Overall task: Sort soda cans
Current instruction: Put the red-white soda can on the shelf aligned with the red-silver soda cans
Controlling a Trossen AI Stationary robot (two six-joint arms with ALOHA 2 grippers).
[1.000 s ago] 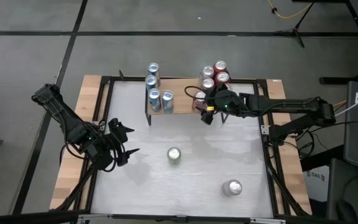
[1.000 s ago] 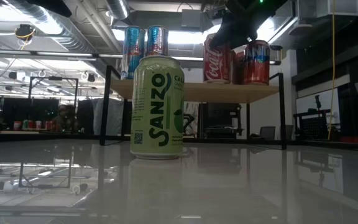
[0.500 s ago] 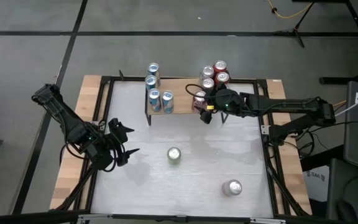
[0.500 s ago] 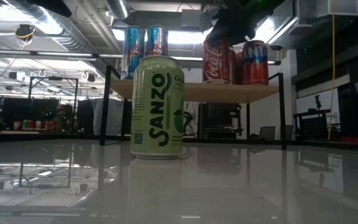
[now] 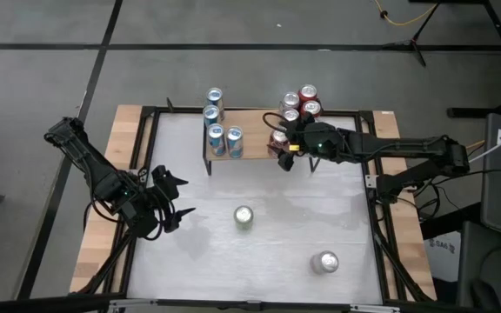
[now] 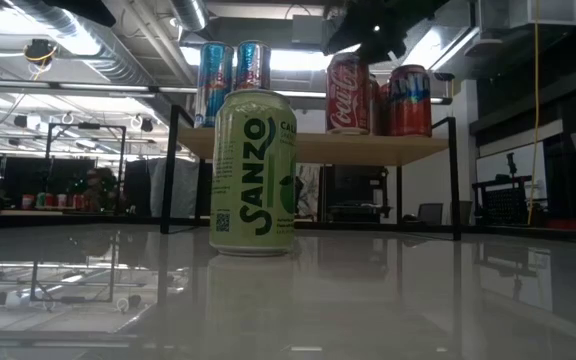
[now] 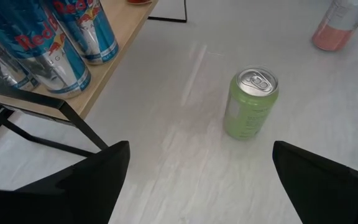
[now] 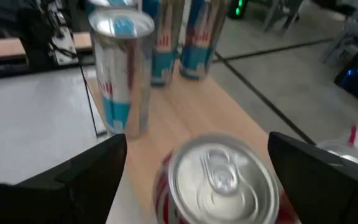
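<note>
right hand (image 5: 283, 149) spread wide above red metal soda can (image 8: 219, 180) at wooden shelf's (image 5: 250, 152) front edge, far side of counter (image 5: 268, 252); nothing grasped. left hand (image 5: 174, 198) released, near left edge. risk: clipping neighbouring red cans, toppling them.

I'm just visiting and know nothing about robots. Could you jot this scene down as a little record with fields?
Shelf: wooden, at the table's far edge
Blue cans: four, on the shelf's left part
Red cans: grouped on the shelf's right part
Green can: upright, mid-table
Silver can: upright, near-right on the table
Right gripper: open, over the nearest red can
Left gripper: open, waiting over the table's left side
</note>
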